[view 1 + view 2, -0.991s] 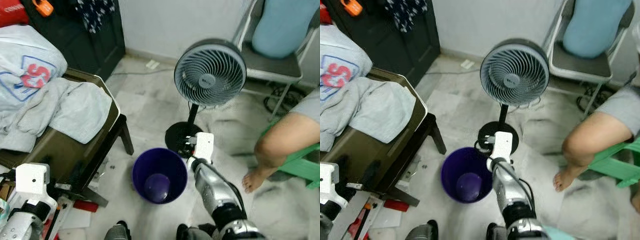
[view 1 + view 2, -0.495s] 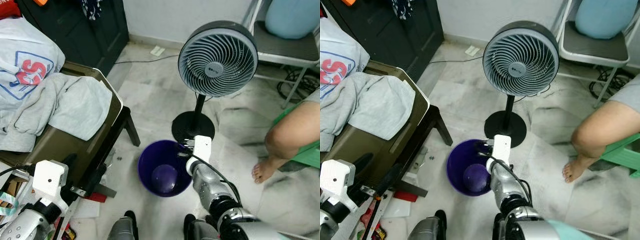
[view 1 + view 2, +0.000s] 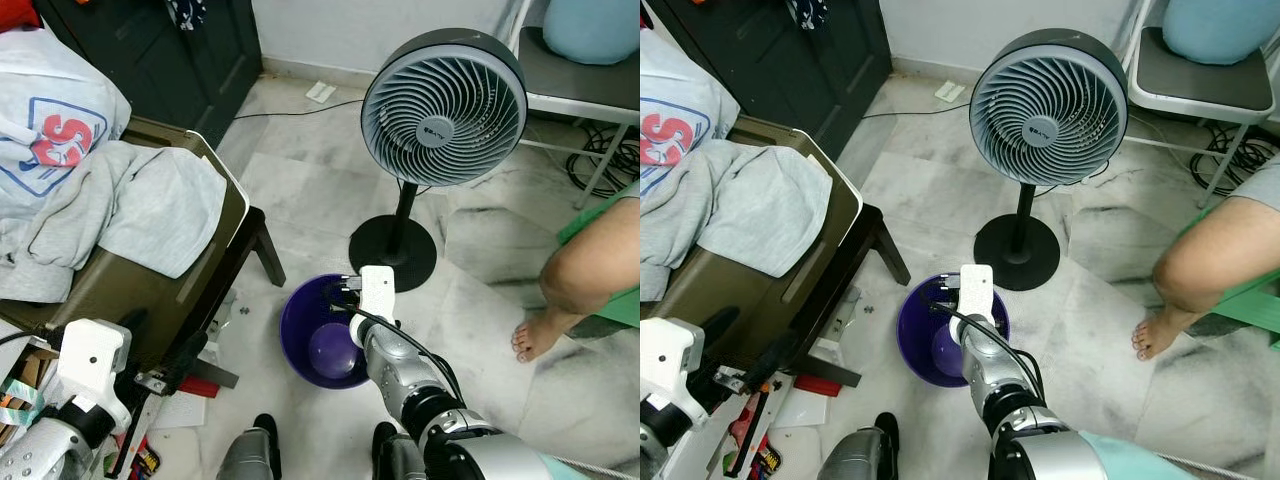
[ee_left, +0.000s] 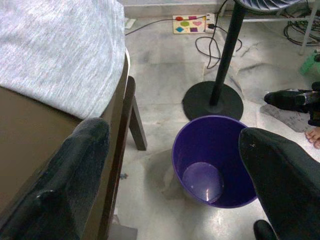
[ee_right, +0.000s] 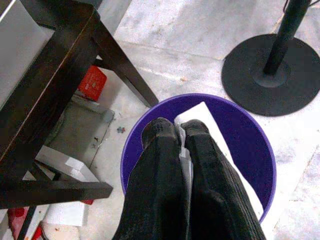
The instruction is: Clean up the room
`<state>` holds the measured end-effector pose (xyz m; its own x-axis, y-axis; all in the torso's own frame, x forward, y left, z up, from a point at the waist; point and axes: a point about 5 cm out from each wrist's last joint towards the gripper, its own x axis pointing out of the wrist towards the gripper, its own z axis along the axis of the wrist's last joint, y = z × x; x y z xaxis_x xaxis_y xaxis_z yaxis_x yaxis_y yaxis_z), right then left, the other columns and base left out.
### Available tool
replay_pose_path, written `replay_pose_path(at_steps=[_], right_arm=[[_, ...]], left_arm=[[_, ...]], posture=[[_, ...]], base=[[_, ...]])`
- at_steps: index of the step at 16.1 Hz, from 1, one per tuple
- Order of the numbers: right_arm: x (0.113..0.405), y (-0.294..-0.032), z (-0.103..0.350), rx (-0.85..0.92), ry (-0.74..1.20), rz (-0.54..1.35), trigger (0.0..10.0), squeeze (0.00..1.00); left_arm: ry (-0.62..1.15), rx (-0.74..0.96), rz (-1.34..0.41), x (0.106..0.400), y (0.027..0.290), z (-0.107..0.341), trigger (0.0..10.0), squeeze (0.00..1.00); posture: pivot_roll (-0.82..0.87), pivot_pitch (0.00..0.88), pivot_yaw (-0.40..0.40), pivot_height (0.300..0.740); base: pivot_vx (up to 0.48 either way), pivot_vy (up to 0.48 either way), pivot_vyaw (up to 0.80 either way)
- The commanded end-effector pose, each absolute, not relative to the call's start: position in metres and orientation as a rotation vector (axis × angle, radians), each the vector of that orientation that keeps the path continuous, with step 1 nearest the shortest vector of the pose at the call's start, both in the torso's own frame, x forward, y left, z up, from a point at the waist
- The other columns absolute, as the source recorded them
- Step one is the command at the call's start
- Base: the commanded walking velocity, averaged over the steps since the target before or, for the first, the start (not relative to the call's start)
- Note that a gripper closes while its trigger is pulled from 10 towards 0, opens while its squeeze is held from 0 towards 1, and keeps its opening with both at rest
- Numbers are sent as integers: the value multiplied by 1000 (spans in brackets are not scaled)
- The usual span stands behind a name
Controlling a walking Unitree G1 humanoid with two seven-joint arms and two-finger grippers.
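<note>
Over purple bin (image 5: 250,150) on floor: right gripper (image 5: 176,131) clenched on white paper (image 5: 210,130), paper inside bin rim. Left gripper (image 4: 170,165) released, fingers wide apart, beside dark table (image 3: 130,290). Bin near fan (image 3: 443,105) base.

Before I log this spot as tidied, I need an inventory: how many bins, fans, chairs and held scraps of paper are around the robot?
Purple bin: 1
Standing fan: 1
Folding chair: 1
White paper pinched in the right gripper above the bin: 1
Total: 4
</note>
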<state>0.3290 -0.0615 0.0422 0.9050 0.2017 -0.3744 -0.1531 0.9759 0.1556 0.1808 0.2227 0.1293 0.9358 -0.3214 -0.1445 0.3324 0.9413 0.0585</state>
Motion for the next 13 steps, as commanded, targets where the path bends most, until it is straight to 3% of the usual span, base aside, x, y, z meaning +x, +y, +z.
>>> replay_pose_path(at_steps=[1, 6, 7, 8, 9, 10, 13], right_arm=[[324, -32, 45, 144, 406, 246, 10000, 0], [333, -44, 54, 115, 333, 193, 10000, 0], [333, -45, 55, 113, 327, 188, 10000, 86], [334, -46, 56, 115, 321, 185, 10000, 682], [334, -46, 56, 116, 318, 184, 10000, 682], [335, -45, 58, 114, 304, 184, 10000, 1000], [336, -44, 61, 119, 292, 182, 10000, 1000]], left_arm=[[148, 95, -328, 178, 227, 131, 10000, 0], [150, 92, -323, 178, 226, 130, 10000, 0], [147, 92, -322, 179, 226, 130, 10000, 0], [144, 91, -319, 179, 225, 130, 10000, 0], [144, 91, -318, 180, 225, 130, 10000, 0], [142, 93, -314, 180, 226, 130, 10000, 0], [139, 96, -309, 182, 227, 131, 10000, 0]], posture=[[304, 345, 92, 740], [301, 344, 89, 740], [302, 343, 88, 740], [303, 341, 87, 740], [303, 341, 87, 740], [304, 339, 88, 740], [304, 337, 90, 740]], base=[[0, 0, 0], [0, 0, 0], [0, 0, 0], [0, 0, 0], [0, 0, 0], [0, 0, 0], [0, 0, 0]])
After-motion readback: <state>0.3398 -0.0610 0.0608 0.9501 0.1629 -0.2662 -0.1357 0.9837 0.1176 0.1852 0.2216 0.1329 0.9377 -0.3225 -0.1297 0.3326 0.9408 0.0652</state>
